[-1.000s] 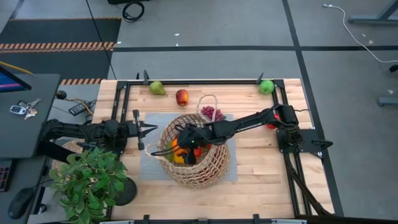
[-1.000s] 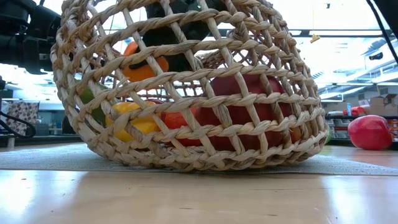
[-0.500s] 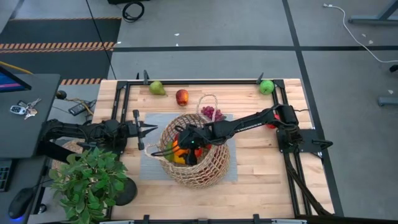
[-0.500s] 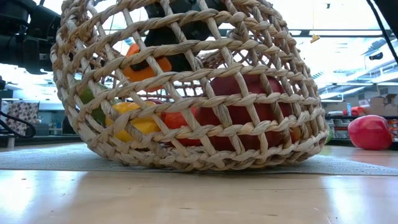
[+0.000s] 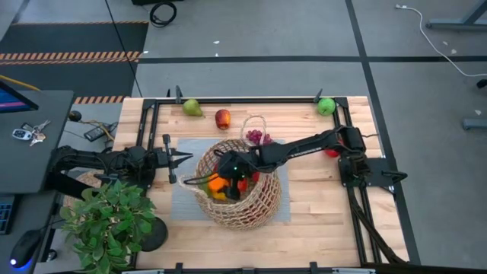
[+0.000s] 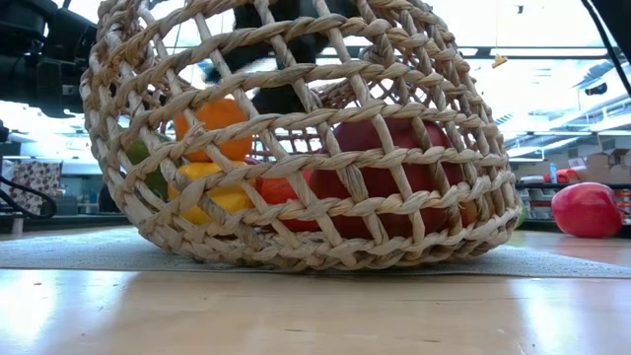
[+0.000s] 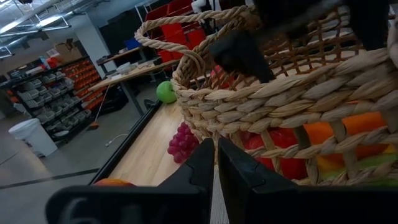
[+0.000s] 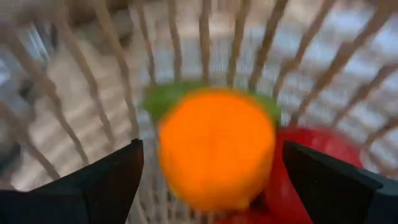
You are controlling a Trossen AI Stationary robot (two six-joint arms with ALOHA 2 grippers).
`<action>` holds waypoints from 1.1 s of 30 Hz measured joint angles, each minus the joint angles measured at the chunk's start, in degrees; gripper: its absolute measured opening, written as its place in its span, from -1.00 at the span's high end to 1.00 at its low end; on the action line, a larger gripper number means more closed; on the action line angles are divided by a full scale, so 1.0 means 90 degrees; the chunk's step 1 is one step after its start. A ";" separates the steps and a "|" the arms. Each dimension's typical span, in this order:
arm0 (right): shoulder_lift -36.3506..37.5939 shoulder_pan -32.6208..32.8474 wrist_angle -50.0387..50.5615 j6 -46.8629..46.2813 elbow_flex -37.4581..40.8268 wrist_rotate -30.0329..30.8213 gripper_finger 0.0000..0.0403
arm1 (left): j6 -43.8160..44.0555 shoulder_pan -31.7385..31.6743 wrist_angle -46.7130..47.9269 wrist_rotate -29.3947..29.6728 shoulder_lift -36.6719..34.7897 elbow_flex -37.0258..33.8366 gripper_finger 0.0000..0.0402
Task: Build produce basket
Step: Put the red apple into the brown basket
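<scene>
A: Starting at the left, where was the left gripper (image 5: pixel 185 159)?

B: Just outside the round, open-weave tan wicker basket (image 5: pixel 259 211), at its left rim, fingers pressed together on nothing. In its wrist view the two dark fingers (image 7: pixel 205 168) met in front of the basket wall, with the bunch of purple toy grapes (image 7: pixel 183 140) lying beyond them on the table.

A: And the right gripper (image 5: pixel 234 169)?

B: Reached in over the basket's mouth, with its fingers spread apart and nothing between them. The round orange toy fruit (image 8: pixel 214 147) sat directly ahead of the open fingers, free of both, resting among the pieces already in the basket.

A: So the orange was in?

B: I'd say so. From table height the orange (image 6: pixel 215 126) lay against the inner wall above a yellow toy pepper (image 6: pixel 212 194), below the gripper rather than in it.

A: What did the next move turn on?

B: On what lay outside. The green toy pear (image 5: pixel 191 107) and the red toy apple (image 5: pixel 222 119) sat beyond the basket on the left gripper's side; the grapes were just behind the basket, and the green toy apple (image 5: pixel 326 106) was off at the far corner, by the right arm's base. The right gripper had to rise clear of the rim first.
</scene>
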State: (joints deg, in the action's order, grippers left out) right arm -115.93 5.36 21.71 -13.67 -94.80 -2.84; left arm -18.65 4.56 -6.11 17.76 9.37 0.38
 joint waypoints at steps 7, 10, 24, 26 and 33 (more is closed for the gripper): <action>0.0397 0.0026 0.0577 0.0221 -0.0852 0.0675 -0.91 | 0.0000 0.0002 0.0033 0.0000 -0.0002 -0.0001 0.83; 0.0781 0.0160 0.0871 0.0409 -0.1000 0.1208 -0.91 | 0.0000 0.0001 0.0008 0.0001 0.0002 -0.0002 0.82; 0.3096 0.1125 0.3427 -0.1070 0.0340 0.4531 -0.91 | 0.0000 0.0001 0.0000 0.0001 0.0000 -0.0001 0.82; 0.3436 0.1240 0.3552 -0.1526 0.0851 0.4723 -0.91 | 0.0000 0.0002 0.0000 0.0000 0.0000 -0.0001 0.82; 0.4561 0.1454 0.3749 -0.2933 0.2649 0.5136 -0.91 | 0.0000 0.0001 -0.0001 0.0000 0.0000 0.0000 0.86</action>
State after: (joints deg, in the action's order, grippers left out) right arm -74.88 18.45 55.45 -40.06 -70.96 43.38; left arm -18.65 4.57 -6.12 17.76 9.37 0.38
